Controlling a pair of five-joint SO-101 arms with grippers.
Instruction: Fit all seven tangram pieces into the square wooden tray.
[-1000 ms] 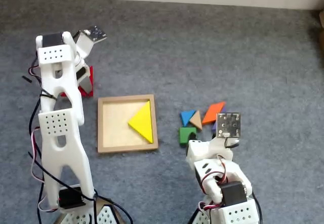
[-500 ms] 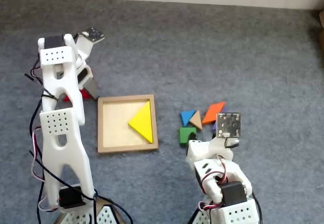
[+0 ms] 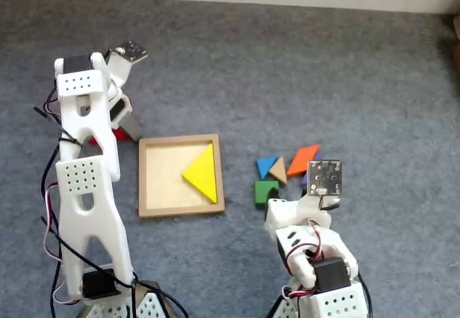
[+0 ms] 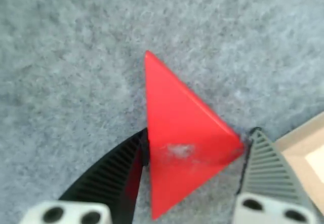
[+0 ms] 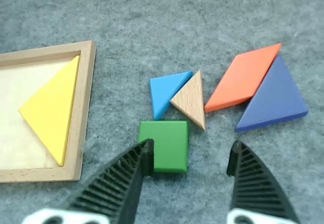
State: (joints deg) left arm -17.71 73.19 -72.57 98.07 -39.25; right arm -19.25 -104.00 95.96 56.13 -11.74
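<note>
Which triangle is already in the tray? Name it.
The yellow triangle: it lies inside the tray. The red triangle is in the left claw; the blue, tan and navy lie on the carpet.

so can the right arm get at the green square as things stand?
Probably yes. The right gripper is open right beside the green square, with nothing lying on it. The blue triangle and tan triangle sit near one edge, but the other sides look free.
</note>
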